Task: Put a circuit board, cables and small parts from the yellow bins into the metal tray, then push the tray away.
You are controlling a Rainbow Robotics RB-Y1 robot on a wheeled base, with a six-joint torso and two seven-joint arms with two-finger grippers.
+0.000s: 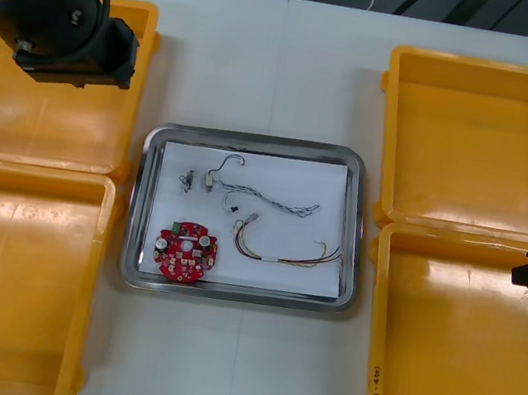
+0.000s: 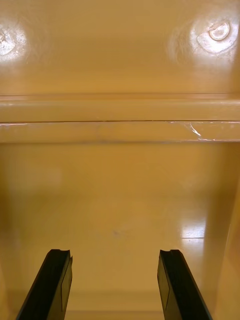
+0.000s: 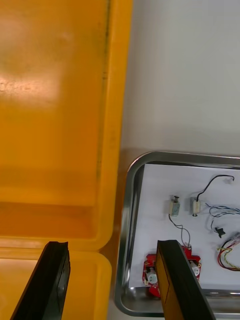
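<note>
Left gripper (image 3: 112,244) and right gripper (image 2: 114,252) hung with jaws apart, empty, over yellow bins (image 1: 456,139); we judged the loaded metal tray (image 1: 237,296) needed a square push.

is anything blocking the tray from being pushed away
Nothing visible: the table beyond the metal tray, between the yellow bins, is bare. Left tool hangs open over the left bins, right tool open over the right bins.

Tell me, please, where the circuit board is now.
In the front view, the red circuit board lies in the metal tray, in its near corner on the robot's left, left of the red and yellow cable.
</note>
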